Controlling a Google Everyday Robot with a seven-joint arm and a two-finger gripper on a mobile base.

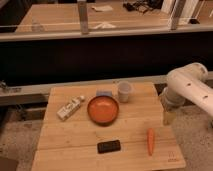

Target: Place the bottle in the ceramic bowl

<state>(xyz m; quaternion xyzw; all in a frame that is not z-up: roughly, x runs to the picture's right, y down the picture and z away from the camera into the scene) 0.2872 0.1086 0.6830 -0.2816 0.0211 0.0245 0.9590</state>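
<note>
A small white bottle (70,107) with a label lies on its side on the left part of the wooden table (65,150). An orange ceramic bowl (103,110) stands in the middle of the table, just right of the bottle, and holds nothing. My white arm comes in from the right. My gripper (169,116) points down at the table's right edge, well to the right of the bowl and far from the bottle.
A grey cup (124,91) and a small blue object (103,93) stand behind the bowl. A black flat object (108,146) lies near the front edge. An orange carrot (150,141) lies front right. A dark counter wall (100,55) runs behind the table.
</note>
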